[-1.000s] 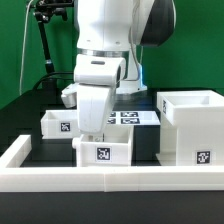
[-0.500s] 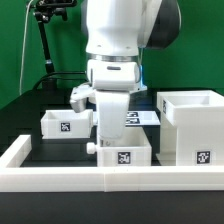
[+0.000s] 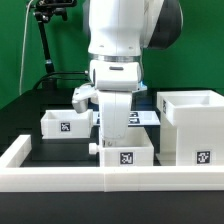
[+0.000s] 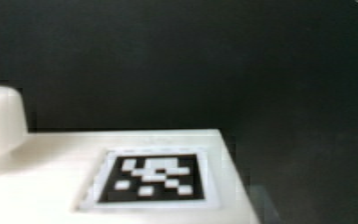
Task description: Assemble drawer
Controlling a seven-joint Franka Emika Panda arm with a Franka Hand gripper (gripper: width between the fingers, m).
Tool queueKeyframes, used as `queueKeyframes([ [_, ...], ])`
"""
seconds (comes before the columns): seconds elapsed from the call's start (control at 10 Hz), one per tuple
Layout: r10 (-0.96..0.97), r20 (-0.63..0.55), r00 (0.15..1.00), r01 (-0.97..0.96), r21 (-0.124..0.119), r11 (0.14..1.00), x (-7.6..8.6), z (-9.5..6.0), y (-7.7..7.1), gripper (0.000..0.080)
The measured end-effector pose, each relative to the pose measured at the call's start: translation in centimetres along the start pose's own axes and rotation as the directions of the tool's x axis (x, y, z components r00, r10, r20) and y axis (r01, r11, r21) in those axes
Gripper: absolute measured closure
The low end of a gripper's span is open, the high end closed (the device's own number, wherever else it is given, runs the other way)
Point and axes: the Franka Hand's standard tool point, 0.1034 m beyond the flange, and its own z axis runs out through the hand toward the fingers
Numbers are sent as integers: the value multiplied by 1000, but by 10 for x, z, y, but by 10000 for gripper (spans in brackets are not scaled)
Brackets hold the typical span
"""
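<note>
Partly hidden, the gripper [image 3: 116,136] reaches into the nearest tray [image 3: 140,152].

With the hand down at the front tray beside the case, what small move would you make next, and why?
I'd probably slide the front tray toward the exterior view's right, up to the case. The hand is down at that tray, the knob points away from the case, and a narrow gap separates tray and case. The hand grips it.
</note>
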Motion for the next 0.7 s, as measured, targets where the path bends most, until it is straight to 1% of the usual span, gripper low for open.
queueKeyframes([
  [0.2, -13, -7, 1000, 13, 9, 1000, 9, -2, 6, 757],
  [0.3, -16, -8, 1000, 16, 16, 1000, 10, -1, 6, 757],
  [0.5, -16, -13, 1000, 16, 20, 1000, 17, 1, 7, 757],
  [0.7, -20, -15, 1000, 21, 36, 999, 19, 1, 7, 757],
])
